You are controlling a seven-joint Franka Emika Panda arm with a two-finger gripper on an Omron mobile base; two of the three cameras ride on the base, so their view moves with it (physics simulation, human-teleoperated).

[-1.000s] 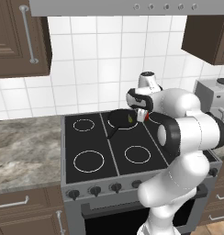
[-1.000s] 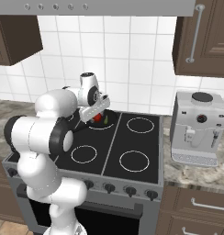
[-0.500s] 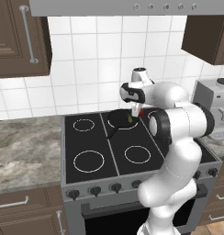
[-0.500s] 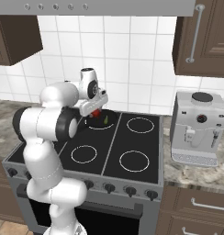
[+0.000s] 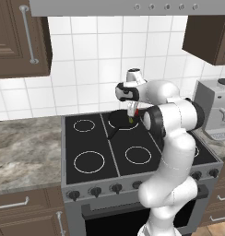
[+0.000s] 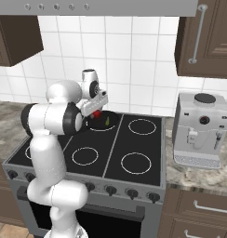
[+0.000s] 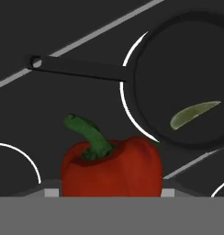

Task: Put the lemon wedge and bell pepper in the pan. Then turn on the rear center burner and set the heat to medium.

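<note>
My gripper is shut on the bell pepper, a glossy red one with a green stem, and holds it above the cooktop. It hangs over the near rim of the black pan. The pan sits on the rear center burner, whose white ring shows at the pan's edge. The short pan handle points away to the side. The yellow-green lemon wedge lies inside the pan. From the right base view, the pepper shows just beside the lemon wedge in the pan.
The black glass cooktop has other ring burners at rear left, front left and front centre. A row of knobs runs along the stove front. A coffee machine stands on the counter to the right.
The arm has swung left in the left base view, carrying the bell pepper over the pan. The lemon wedge and pan have stayed put.
</note>
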